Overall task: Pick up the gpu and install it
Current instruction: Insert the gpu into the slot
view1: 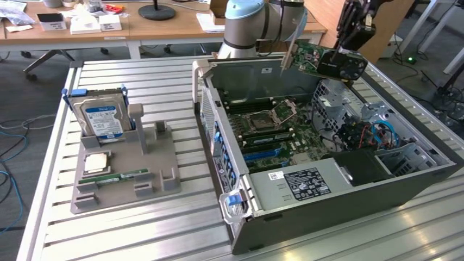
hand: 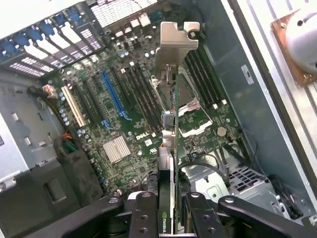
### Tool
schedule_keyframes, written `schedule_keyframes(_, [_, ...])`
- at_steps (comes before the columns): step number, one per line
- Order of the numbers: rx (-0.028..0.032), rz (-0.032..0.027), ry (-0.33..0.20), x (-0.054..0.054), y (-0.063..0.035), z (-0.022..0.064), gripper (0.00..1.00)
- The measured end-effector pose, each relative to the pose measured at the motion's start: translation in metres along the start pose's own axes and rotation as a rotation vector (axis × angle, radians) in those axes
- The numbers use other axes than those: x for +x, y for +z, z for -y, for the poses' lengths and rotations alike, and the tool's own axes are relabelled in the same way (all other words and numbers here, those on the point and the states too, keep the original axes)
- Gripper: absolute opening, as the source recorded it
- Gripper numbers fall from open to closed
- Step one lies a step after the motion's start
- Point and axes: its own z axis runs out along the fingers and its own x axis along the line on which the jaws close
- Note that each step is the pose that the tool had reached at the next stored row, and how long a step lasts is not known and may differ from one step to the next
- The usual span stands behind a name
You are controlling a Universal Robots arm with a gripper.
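Observation:
The gpu point(view1: 306, 54), a green circuit board with a silver end bracket point(view1: 288, 54), hangs in the air above the far end of the open computer case point(view1: 406, 187). My gripper point(view1: 324, 61) is shut on it, gripping the board's edge away from the bracket. In the wrist view the gpu point(hand: 174, 129) appears edge-on between my fingers point(hand: 143, 218), with its bracket point(hand: 176, 37) pointing away from me. Below it lies the motherboard point(hand: 124, 124) with its long blue slot point(hand: 113, 96) and black slots beside it.
A grey fixture point(view1: 152, 163) at the exterior view's left holds a hard drive point(view1: 105, 117), a processor point(view1: 98, 162) and a RAM stick point(view1: 119, 176). Inside the case are a power supply point(view1: 301, 182) and drive cages point(view1: 348, 117). Desks stand behind the slatted table point(view1: 145, 228).

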Motion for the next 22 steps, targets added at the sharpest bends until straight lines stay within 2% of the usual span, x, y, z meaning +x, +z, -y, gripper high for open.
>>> schedule_keyframes(19, [-0.0076,-0.0167,-0.344,0.0,0.0005,0.0,0.26])
schedule_keyframes(22, [-0.0097,-0.0211,-0.435,0.0,0.0007,0.0,0.26])
